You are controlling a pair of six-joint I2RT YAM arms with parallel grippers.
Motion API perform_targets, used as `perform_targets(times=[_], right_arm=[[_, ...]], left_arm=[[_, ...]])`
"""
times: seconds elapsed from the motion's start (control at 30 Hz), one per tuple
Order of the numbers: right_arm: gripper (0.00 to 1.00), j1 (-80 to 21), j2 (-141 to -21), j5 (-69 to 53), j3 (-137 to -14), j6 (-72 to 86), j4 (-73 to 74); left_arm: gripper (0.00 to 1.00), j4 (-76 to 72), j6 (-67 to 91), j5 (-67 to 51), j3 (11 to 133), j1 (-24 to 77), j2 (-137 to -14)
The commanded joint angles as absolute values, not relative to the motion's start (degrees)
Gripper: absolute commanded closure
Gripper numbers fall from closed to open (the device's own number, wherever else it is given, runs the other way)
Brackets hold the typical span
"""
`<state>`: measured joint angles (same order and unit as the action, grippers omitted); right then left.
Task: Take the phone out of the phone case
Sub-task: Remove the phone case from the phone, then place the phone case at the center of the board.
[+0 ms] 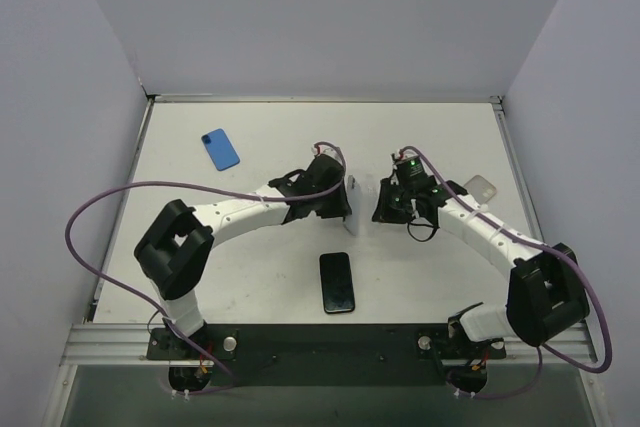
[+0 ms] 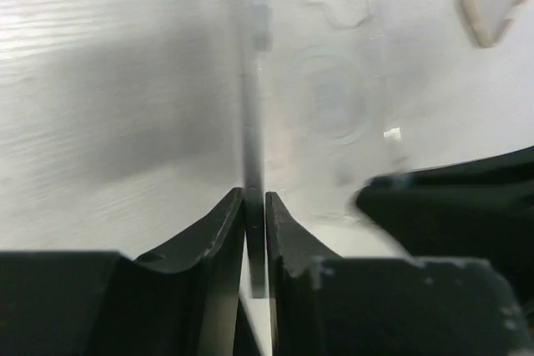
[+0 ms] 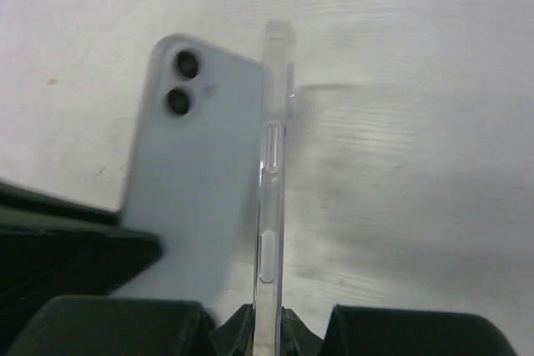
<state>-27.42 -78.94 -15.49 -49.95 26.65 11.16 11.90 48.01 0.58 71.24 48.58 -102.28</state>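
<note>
White worktop (image 1: 430,132): only right wrist view shows lenses (image 3: 181,81) on phone (image 3: 200,189); left gripper (image 2: 254,199) pinches phone edge, right gripper (image 3: 269,321) pinches phone case (image 3: 274,139), barely discernible overhead.

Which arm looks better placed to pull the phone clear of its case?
Left, probably: the left gripper pinches the phone by its edge, while the right gripper only holds the clear case.

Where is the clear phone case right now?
In the right wrist view the clear case is held edge-on by the right gripper, jaws shut on it, with the pale phone just to its left. From above, that is mid-table.
</note>
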Motion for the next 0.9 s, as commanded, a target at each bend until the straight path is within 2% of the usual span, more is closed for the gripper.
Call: perform_targets(times=[0.0, 0.47, 0.67, 0.87], right_arm=[[1.0, -22.59, -76.12, -3.17, -50.98, 24.7, 17.75], [1.0, -16.62, -72.86, -6.41, -50.98, 25.22, 17.58], [1.0, -7.48, -71.98, -16.41, -46.85, 32.32, 7.13], [1.0, -1.24, -78.64, -17.57, -50.0, 35.85, 1.5]], left_arm=[[1.0, 22.94, 43.16, 5.45, 69.87, 45.62, -99.05], [1.0, 22.24, 39.64, 0.09, 69.53, 40.88, -91.68], [1.0, 15.3, 40.61, -6.94, 61.8, 31.48, -83.51], [1.0, 11.96, 42.71, -14.67, 55.21, 19.46, -77.79]])
